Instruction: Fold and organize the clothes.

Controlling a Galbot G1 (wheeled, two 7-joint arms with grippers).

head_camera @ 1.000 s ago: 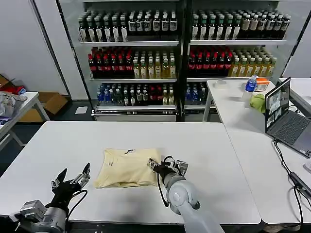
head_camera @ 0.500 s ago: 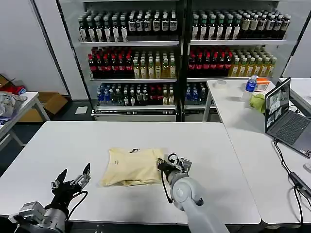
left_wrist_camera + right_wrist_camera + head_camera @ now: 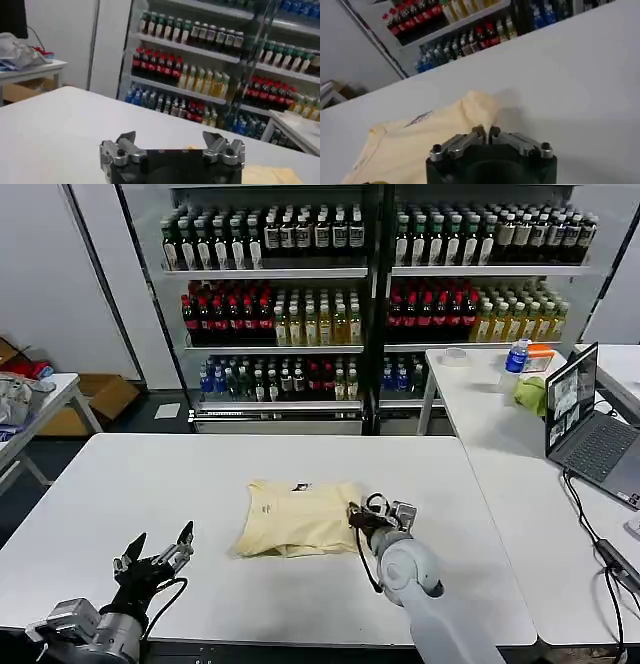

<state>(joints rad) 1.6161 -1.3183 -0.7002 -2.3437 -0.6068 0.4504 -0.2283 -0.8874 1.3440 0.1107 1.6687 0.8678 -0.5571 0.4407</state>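
We see the right gripper [image 3: 358, 518] pinched on the T-shirt's [image 3: 300, 519] edge, apparently; shirt extends toward nine o'clock; left gripper [image 3: 155, 552] splayed, farther.

Nothing I can actually read from here, honestly. The bottles [image 3: 270, 234] on the shelves [image 3: 270, 274] have labels but the lettering is too small to make out. The laptop [image 3: 585, 424] on the side table has its screen lit, no text I can pick out. There's a small dark mark on the T-shirt [image 3: 300, 517] at its far edge, near the neck, also illegible.
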